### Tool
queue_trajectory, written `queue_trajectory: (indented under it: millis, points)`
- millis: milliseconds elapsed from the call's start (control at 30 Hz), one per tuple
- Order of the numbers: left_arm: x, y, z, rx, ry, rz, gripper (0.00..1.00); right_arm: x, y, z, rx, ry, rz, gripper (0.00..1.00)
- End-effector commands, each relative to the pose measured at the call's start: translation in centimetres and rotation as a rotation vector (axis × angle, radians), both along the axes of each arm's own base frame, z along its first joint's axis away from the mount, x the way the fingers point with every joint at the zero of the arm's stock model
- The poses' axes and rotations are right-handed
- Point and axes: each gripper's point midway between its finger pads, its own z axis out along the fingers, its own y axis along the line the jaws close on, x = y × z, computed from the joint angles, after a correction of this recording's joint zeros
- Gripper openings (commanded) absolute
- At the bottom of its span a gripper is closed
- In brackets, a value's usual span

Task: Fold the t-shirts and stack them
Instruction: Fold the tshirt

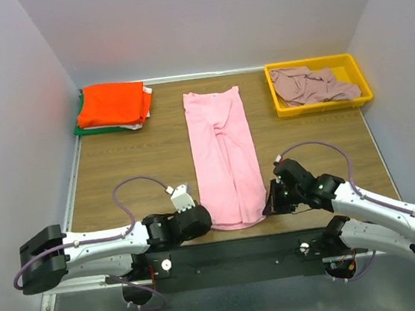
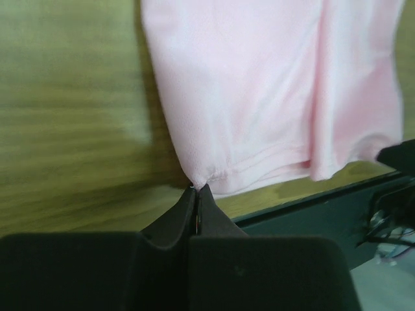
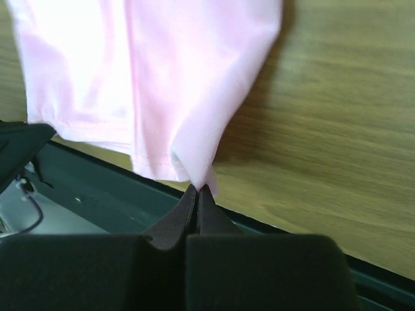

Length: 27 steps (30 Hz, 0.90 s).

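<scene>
Grips with left gripper (image 2: 197,189), jaws pressed together, the lower-left hem corner of the light pink t-shirt (image 1: 225,150), spread lengthwise mid-frame. Grips with right gripper (image 3: 198,189), equally closed, its lower-right hem corner.

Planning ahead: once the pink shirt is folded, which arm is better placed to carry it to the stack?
Probably left: the stack lies far left, on that arm's side, and the left gripper pinches the pink shirt at its corner.
</scene>
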Motion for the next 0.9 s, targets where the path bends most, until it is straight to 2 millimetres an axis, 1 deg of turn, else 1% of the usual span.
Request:
queue_trajectory:
  millis: [0,33,100,133,167,233,267,333,367,433,500,533,567,600,633,700,733,767,800,833,867]
  points:
    - [4.2,0.5,3.6,-0.047,-0.14,0.103,0.0,2.7,0.5,2.6,-0.006,-0.128,-0.027,0.0]
    - [4.8,0.2,4.5,-0.075,-0.178,0.085,0.0,3.4,0.8,3.5,-0.003,-0.151,-0.03,0.0]
    - [6.2,0.0,5.6,-0.114,-0.21,0.093,0.0,4.5,0.9,4.3,-0.016,-0.194,-0.043,0.0]
    - [6.6,0.1,5.8,-0.108,-0.227,0.081,0.0,5.5,0.9,4.8,-0.037,-0.228,-0.052,0.0]
    - [6.9,0.1,5.9,-0.105,-0.238,0.08,0.0,6.0,0.9,5.2,-0.048,-0.246,-0.058,0.0]
    - [7.9,0.3,6.4,-0.106,-0.263,0.096,0.0,7.2,0.6,5.2,-0.094,-0.278,-0.081,0.0]
    - [8.2,0.5,6.5,-0.088,-0.282,0.086,0.0,7.8,0.5,5.5,-0.11,-0.298,-0.086,0.0]
    - [9.3,0.5,7.3,-0.108,-0.317,0.1,0.0,9.3,0.2,6.1,-0.147,-0.351,-0.119,0.0]
    - [9.7,0.4,7.4,-0.11,-0.329,0.1,0.0,9.9,0.1,5.9,-0.171,-0.365,-0.119,0.0]
    - [10.3,0.2,7.8,-0.111,-0.359,0.083,0.0,11.5,0.3,6.7,-0.185,-0.422,-0.148,0.0]
    - [11.6,-0.1,8.6,-0.118,-0.405,0.083,0.0,12.9,0.5,6.9,-0.211,-0.46,-0.158,0.0]
    - [12.0,-0.1,8.7,-0.112,-0.416,0.085,0.0,13.6,0.9,7.5,-0.209,-0.483,-0.164,0.0]
    - [12.7,0.0,8.8,-0.098,-0.424,0.092,0.0,14.1,1.0,7.7,-0.218,-0.495,-0.166,0.0]
    - [13.3,-0.1,9.3,-0.106,-0.447,0.096,0.0,14.9,1.1,7.4,-0.247,-0.51,-0.166,0.0]
    - [14.0,0.2,9.2,-0.08,-0.46,0.096,0.0,15.7,1.4,8.1,-0.246,-0.531,-0.174,0.0]
    - [15.0,-0.1,9.8,-0.088,-0.487,0.094,0.0,17.0,1.6,7.9,-0.289,-0.554,-0.174,0.0]
    - [15.5,0.0,9.4,-0.061,-0.494,0.082,0.0,17.6,1.7,8.1,-0.297,-0.566,-0.178,0.0]
    - [16.4,0.3,9.9,-0.06,-0.507,0.096,0.0,18.4,2.0,8.7,-0.298,-0.587,-0.182,0.0]
    - [16.9,0.1,10.2,-0.068,-0.522,0.09,0.0,19.0,2.1,8.9,-0.303,-0.597,-0.19,0.0]
    - [17.3,0.1,10.3,-0.064,-0.529,0.09,0.0,19.6,2.0,8.9,-0.316,-0.604,-0.197,0.0]
    - [17.8,0.1,10.0,-0.041,-0.535,0.081,0.0,20.1,2.2,8.3,-0.332,-0.597,-0.191,0.0]
